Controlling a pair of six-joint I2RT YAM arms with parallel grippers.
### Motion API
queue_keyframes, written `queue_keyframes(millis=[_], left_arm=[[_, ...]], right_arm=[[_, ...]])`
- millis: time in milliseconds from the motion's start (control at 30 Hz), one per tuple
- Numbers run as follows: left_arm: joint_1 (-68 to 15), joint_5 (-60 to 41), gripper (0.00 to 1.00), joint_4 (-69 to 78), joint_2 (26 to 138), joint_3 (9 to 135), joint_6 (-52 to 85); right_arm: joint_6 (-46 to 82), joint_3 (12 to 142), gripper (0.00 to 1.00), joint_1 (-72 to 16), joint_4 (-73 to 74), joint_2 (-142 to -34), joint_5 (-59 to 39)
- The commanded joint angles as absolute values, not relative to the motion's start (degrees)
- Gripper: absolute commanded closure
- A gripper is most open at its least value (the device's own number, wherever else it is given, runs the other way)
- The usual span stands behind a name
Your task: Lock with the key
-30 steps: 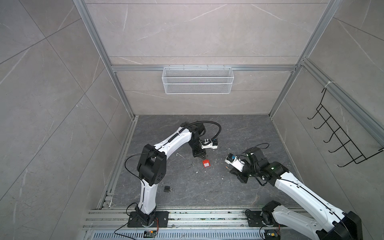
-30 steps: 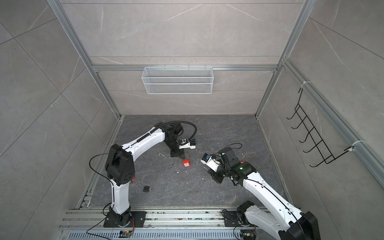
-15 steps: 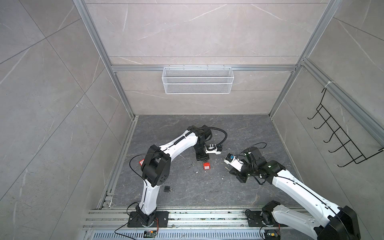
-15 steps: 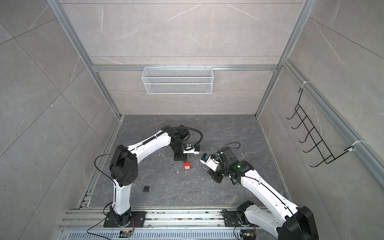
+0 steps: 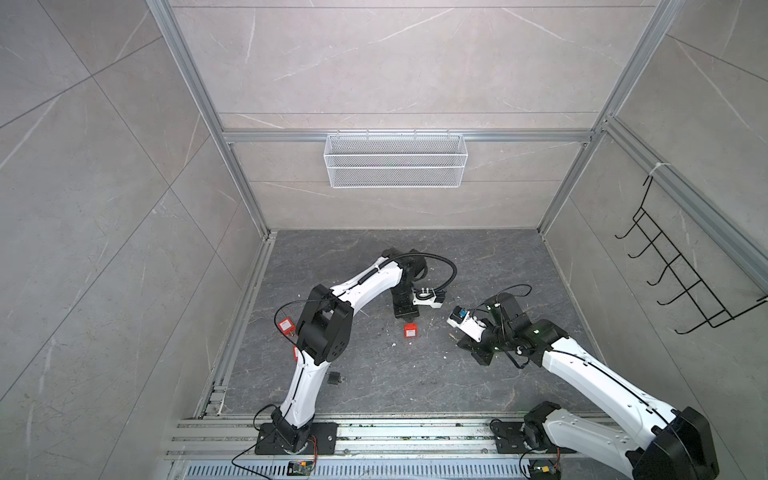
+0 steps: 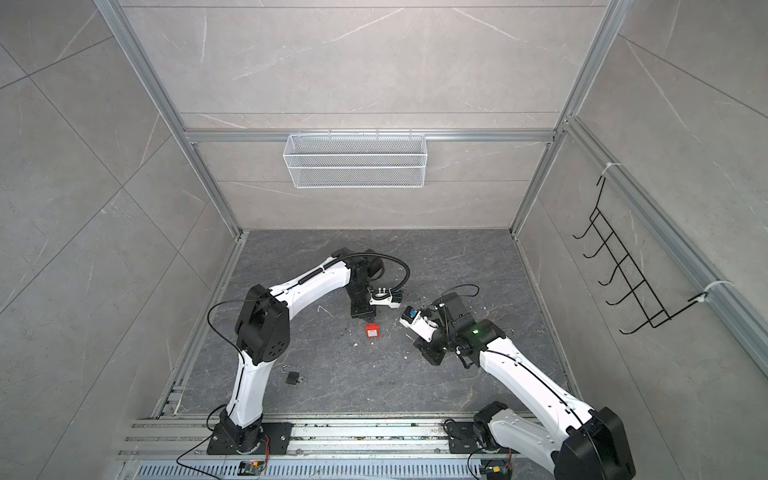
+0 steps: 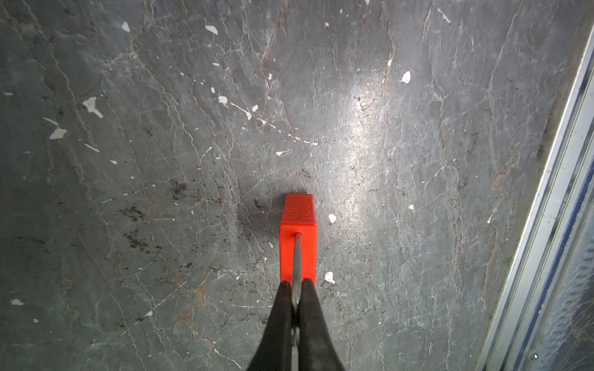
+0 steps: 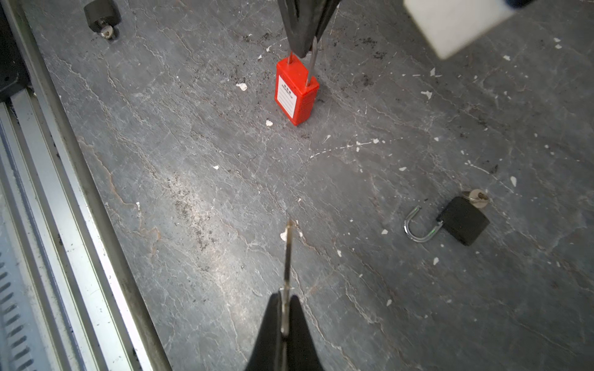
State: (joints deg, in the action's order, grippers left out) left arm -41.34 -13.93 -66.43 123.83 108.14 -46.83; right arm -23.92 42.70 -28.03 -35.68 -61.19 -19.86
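A red padlock stands upright on the dark floor, mid-floor in both top views. My left gripper is shut on its steel shackle from above, seen too in a top view. My right gripper is shut on a thin key, whose blade points toward the red padlock across a stretch of bare floor. In a top view the right gripper hangs low, to the right of the padlock.
A black padlock with open shackle and its own key lies near the front left. Another red lock sits by the left arm. Metal rails border the floor. A wire basket hangs on the back wall.
The left gripper moved down a little, the red padlock staying in about the same spot. The right gripper with the key edged slightly left toward the padlock.
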Motion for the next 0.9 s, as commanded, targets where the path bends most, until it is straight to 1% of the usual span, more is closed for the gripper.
queue_keyframes(millis=[0,167,233,500,667,767,867], left_arm=[[-40.6,-13.1,0.9,-67.2,126.2,111.0,-49.3],[-39.6,-11.6,0.84,-65.8,127.5,112.9,-50.4],[-39.1,-11.3,0.79,-64.6,127.9,113.3,-50.5],[-37.8,-11.2,0.73,-60.7,129.3,114.5,-50.0],[-36.9,-12.0,0.73,-57.3,129.0,113.6,-48.8],[-36.5,-12.4,0.73,-52.4,126.3,111.2,-46.7],[-35.0,-13.4,0.73,-44.5,120.9,106.9,-41.1]], right_arm=[[-21.8,43.1,1.0,-27.8,-34.4,-61.3,-21.7],[-21.2,42.7,1.0,-27.8,-34.5,-60.9,-22.7],[-20.9,42.7,1.0,-27.8,-34.3,-60.8,-22.8],[-16.8,45.2,1.0,-27.8,-32.2,-62.4,-21.1],[-13.0,46.3,1.0,-27.8,-30.9,-62.9,-21.0],[-9.6,47.0,1.0,-27.9,-31.3,-62.7,-19.8],[-3.0,47.6,1.0,-27.9,-31.0,-62.6,-18.6]])
